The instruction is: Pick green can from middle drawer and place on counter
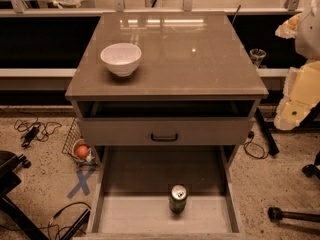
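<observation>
The green can (178,199) stands upright on the pale floor of the open middle drawer (130,215), near its front and slightly right of centre. Its silver top with the pull tab faces up. The counter (190,59) is the glossy grey-brown top of the cabinet above. A white bowl (121,59) sits on its left front part. My gripper is in view. Its cream and white parts show at the right edge, beside the cabinet and well away from the can.
A closed drawer front with a black handle (164,137) sits above the open drawer, under an open slot (165,109). A wire basket with an orange ball (81,150) and cables lie on the floor at left. A black stand foot (292,215) lies at right.
</observation>
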Robot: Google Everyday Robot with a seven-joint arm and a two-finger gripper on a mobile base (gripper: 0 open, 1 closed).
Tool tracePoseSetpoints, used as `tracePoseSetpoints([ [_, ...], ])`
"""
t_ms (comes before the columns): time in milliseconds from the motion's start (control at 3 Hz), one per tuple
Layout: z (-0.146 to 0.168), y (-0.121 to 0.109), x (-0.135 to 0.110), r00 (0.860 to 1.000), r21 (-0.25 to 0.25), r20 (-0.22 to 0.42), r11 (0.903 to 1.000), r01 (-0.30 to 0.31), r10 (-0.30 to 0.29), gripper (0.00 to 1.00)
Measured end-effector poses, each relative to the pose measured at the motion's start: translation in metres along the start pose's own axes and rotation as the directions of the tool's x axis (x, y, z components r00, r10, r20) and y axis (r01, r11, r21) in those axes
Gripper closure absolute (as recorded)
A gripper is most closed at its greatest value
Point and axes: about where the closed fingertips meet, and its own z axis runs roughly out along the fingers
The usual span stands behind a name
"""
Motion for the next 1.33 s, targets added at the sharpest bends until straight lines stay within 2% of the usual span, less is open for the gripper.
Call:
tracePoseSetpoints([
  [333, 0.000, 0.000, 0.000, 1.000, 0.000, 0.000, 1.0000, 0.000, 0.000, 0.00],
  [667, 0.013, 0.002, 0.003, 0.999, -0.007, 0.049, 0.9999, -0.013, 0.013, 0.00],
  [1000, 0.063, 0.016, 0.017, 0.981, -0.048, 0.189, 0.9982, -0.035, 0.044, 0.00],
  [1333, 0.133, 0.039, 0.036, 0.930, -0.100, 0.352, 0.9922, -0.075, 0.106, 0.00],
])
